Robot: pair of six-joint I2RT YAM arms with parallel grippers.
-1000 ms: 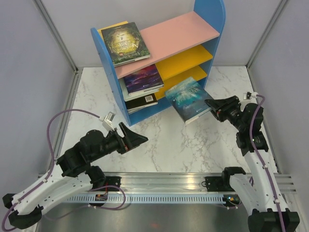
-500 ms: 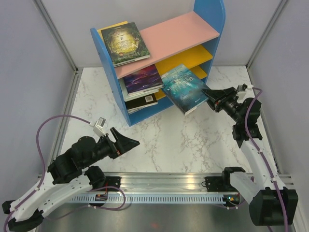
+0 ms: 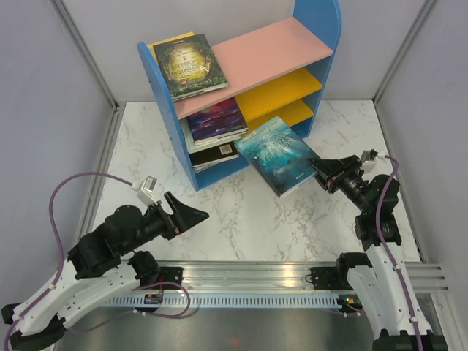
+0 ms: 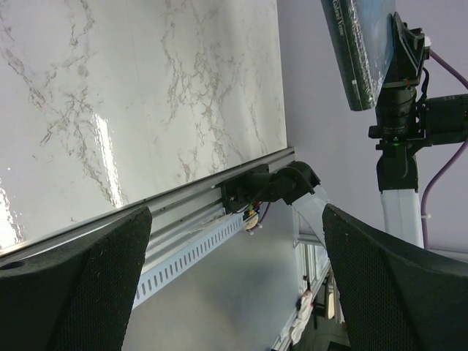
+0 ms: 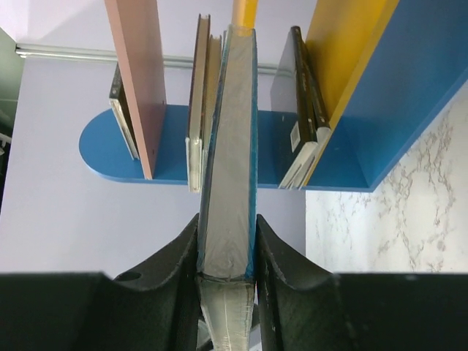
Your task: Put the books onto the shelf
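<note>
So the right tool [image 3: 319, 170] grips the teal book [image 3: 276, 152] by its edge, flat-ish, I guess so it slides into the shelf [image 3: 162, 124]. The left tool [image 3: 191, 214] sits wide open.

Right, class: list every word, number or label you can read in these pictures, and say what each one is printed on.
No text is legible in any view.
Gold lettering on the dark green book, lying on the pink top board: blurred.
Cover lettering on the teal book in the right claw: too small.
Cover lettering on the purple book: blurred.
White label on the black book: too small.
</note>
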